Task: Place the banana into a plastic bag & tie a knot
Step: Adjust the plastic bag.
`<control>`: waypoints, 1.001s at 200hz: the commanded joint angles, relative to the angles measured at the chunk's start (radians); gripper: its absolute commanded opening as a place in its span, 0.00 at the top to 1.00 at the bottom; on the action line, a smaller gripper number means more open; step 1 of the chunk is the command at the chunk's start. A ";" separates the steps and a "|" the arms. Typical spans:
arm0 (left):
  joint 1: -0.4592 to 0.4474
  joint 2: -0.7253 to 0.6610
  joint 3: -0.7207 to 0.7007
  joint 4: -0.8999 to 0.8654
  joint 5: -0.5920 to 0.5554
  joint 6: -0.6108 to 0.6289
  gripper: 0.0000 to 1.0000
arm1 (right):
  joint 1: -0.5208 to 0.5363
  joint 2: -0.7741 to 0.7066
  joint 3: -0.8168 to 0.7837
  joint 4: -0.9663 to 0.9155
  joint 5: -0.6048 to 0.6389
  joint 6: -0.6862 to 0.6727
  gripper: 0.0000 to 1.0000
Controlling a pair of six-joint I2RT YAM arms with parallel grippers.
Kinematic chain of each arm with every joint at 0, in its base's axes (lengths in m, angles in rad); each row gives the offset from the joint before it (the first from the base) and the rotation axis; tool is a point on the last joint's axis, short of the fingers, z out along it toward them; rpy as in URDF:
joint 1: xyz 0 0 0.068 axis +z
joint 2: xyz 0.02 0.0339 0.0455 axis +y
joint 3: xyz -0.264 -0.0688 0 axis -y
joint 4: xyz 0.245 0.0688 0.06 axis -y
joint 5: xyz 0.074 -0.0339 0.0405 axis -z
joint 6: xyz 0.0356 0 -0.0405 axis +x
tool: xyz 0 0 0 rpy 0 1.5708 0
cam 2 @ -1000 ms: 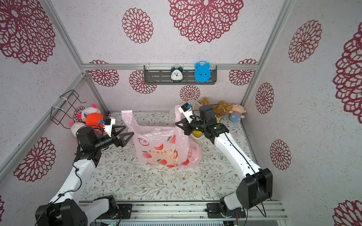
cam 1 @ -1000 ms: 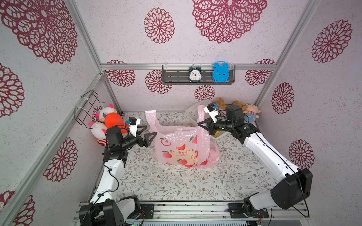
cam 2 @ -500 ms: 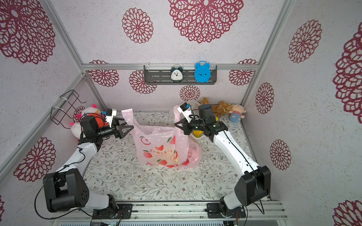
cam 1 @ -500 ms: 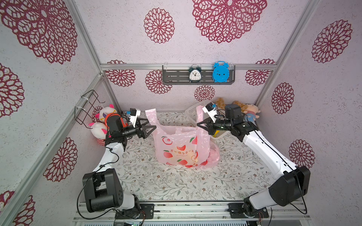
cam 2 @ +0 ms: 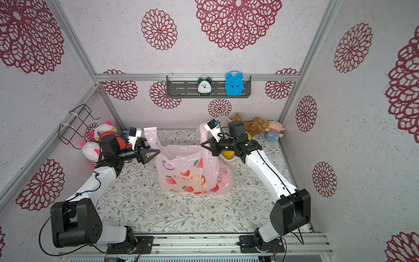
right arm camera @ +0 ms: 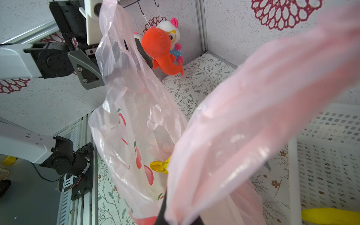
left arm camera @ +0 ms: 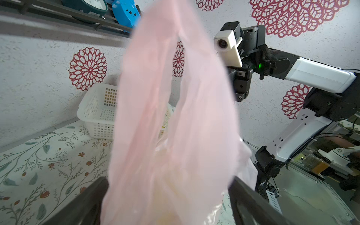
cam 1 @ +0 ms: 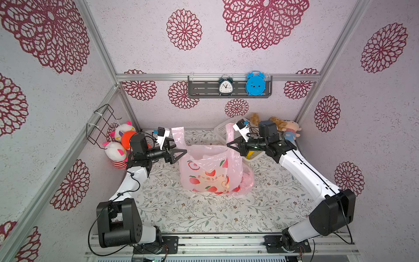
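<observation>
Banana [right arm camera: 158,166] already lies low inside the plastic bag [cam 1: 204,174], its yellow end showing through the open mouth in the right wrist view, and the bag stands upright in the middle of the table [cam 1: 181,211], so the placing part looks done and the knot is what remains. Over the last second the left gripper [cam 1: 179,155] has turned and shifted only a little beside the raised left handle [cam 1: 178,133]. Its jaws have stayed spread wide, and in the left wrist view the pink strip now hangs between them, not yet pinched. Across the mouth, the right gripper [cam 1: 233,146] has kept its place, pressed together on the base of the right handle [cam 1: 229,133] and holding that side up. Once the left jaws close, each handle would be in a grip, ready for crossing. Behind the bag, the basket [cam 1: 221,133] holds a second banana [right arm camera: 329,215].
</observation>
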 commanded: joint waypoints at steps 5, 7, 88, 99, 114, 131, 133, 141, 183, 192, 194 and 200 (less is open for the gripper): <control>-0.019 0.006 -0.004 0.014 -0.019 -0.011 0.05 | -0.004 0.003 0.044 0.023 -0.026 0.013 1.00; -0.020 0.007 -0.004 0.013 -0.019 -0.013 0.07 | -0.004 0.002 0.044 0.023 -0.027 0.012 1.00; -0.216 -0.098 0.128 -0.332 -0.516 -0.024 1.00 | 0.012 -0.022 0.031 0.030 0.072 0.011 1.00; -0.246 -0.134 0.136 -0.374 -0.634 -0.053 1.00 | 0.027 -0.034 0.030 0.024 0.116 0.005 1.00; -0.269 -0.193 0.141 -0.414 -0.774 -0.108 1.00 | 0.052 -0.049 0.048 0.006 0.148 -0.012 1.00; -0.284 -0.255 0.178 -0.497 -0.884 -0.140 1.00 | 0.079 -0.056 0.098 -0.013 0.172 -0.012 1.00; -0.284 -0.261 0.186 -0.510 -0.888 -0.140 1.00 | 0.081 -0.056 0.107 -0.019 0.178 -0.011 1.00; -0.289 -0.279 0.229 -0.580 -0.921 -0.138 1.00 | 0.090 -0.056 0.143 -0.037 0.197 -0.005 1.00; -0.305 -0.350 0.437 -0.875 -1.074 -0.113 1.00 | 0.129 -0.094 0.135 0.104 0.143 0.123 1.00; -0.306 -0.357 0.461 -0.902 -1.085 -0.108 1.00 | 0.150 -0.090 0.122 0.146 0.135 0.149 1.00; -0.306 -0.357 0.467 -0.910 -1.090 -0.107 1.00 | 0.153 -0.089 0.118 0.155 0.133 0.155 1.00; -0.305 -0.357 0.481 -0.934 -1.107 -0.104 1.00 | 0.166 -0.082 0.104 0.191 0.128 0.177 1.00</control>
